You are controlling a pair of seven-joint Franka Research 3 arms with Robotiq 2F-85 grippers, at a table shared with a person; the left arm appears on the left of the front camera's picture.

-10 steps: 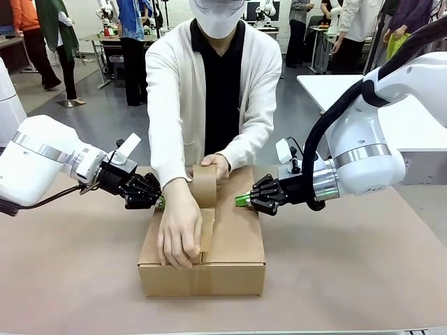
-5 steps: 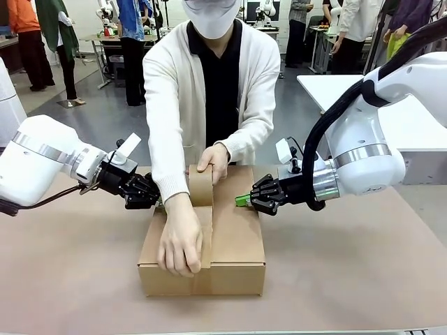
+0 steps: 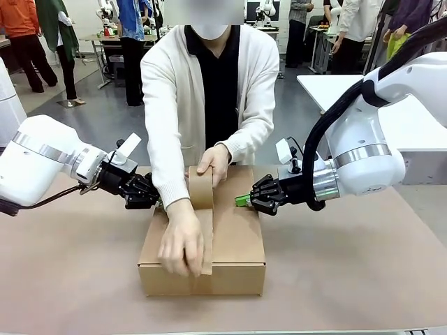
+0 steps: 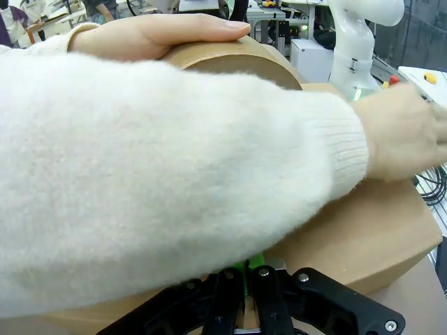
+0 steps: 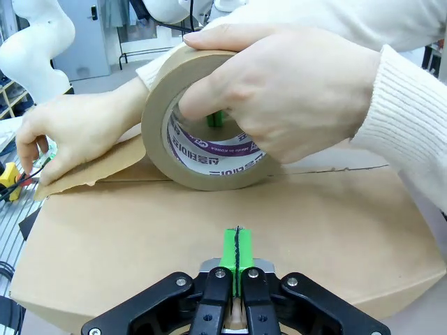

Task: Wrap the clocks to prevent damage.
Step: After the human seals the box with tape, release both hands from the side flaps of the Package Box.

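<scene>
The position of the clocks cannot be determined: no part of them is exposed, and the cardboard box (image 3: 234,234) at the centre of the worktop (image 3: 349,272) has its top flaps shut. A strip of brown tape (image 3: 207,241) runs along the middle seam of the box top and folds over the near edge. The tape roll (image 5: 157,129) stands on edge on the far part of the box top, with the strip leading off it. One hand of the person (image 3: 180,246) presses the strip end down at the near edge; the person's other hand (image 5: 279,91) grips the roll from above, with fingers inside its core. The left robot hand (image 4: 252,264) sits at the left side of the box, its green pads closed together with nothing between them, directly below the person's white sleeve (image 4: 174,160). The right robot hand (image 5: 236,244) is positioned just inside the right edge of the box top, pads likewise pressed together and empty, pointing at the roll. Whether either robot hand touches the cardboard cannot be confirmed.
</scene>
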